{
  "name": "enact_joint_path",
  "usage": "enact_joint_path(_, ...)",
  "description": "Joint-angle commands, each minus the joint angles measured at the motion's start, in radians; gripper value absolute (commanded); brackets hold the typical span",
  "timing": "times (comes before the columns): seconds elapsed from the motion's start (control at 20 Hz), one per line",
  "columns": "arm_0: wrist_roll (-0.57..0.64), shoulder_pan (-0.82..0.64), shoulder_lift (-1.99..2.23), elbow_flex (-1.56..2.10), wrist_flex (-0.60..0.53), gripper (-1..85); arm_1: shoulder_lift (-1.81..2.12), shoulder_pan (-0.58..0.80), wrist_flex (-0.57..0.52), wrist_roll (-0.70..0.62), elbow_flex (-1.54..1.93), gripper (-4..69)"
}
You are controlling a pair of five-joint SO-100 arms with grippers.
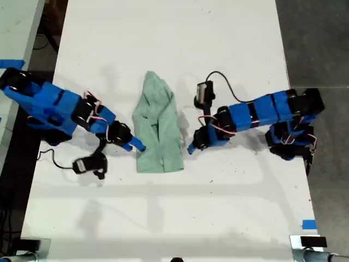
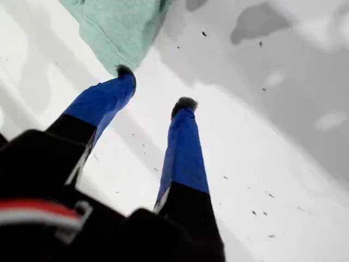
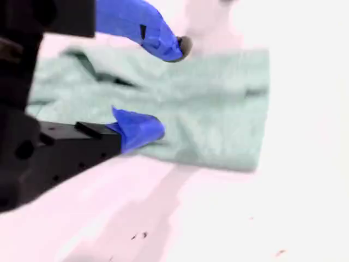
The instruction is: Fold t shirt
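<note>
You will find the t shirt [image 1: 158, 125] lying folded into a narrow, wrinkled strip near the middle of the tabletop [image 1: 174, 218], its long sides facing the tabletop's left and right edges in the exterior view. My first gripper [image 2: 155, 87] sits low beside the shirt's side nearer the exterior view's right edge. Its jaws are parted and hold nothing, with one tip just at a shirt corner. My second gripper [image 3: 169, 87] is at the opposite long side, jaws spread apart above the cloth. That wrist picture is blurred, so you cannot take contact with the cloth as confirmed. Both arms reach in from opposite tabletop edges.
</note>
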Motion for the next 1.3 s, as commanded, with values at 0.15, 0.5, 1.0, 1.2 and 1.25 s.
enact_joint_path(0.15, -0.038, 0.049, -0.357, -0.206, -0.051, 22.9, -0.249, -0.031, -0.006, -0.071, -0.324, 19.6)
enact_joint_path(0.5, 0.021, 0.046, -0.684, -0.480, -0.029, 0.0, -0.460, -0.003, -0.104, -0.118, -0.416, -1.2)
enact_joint_path(1.0, 0.187, -0.106, -0.451, -0.851, 0.500, -0.1, -0.207, 0.190, 0.029, -0.298, -0.701, -1.1)
enact_joint_path(1.2, 0.313, -0.453, -0.115, -0.545, 0.522, -0.1, -0.252, 0.376, -0.167, -0.425, -0.703, -1.0)
enact_joint_path(1.25, 0.373, -0.569, -0.060, -0.465, 0.505, -0.1, -0.278, 0.416, -0.209, -0.440, -0.703, -0.9)
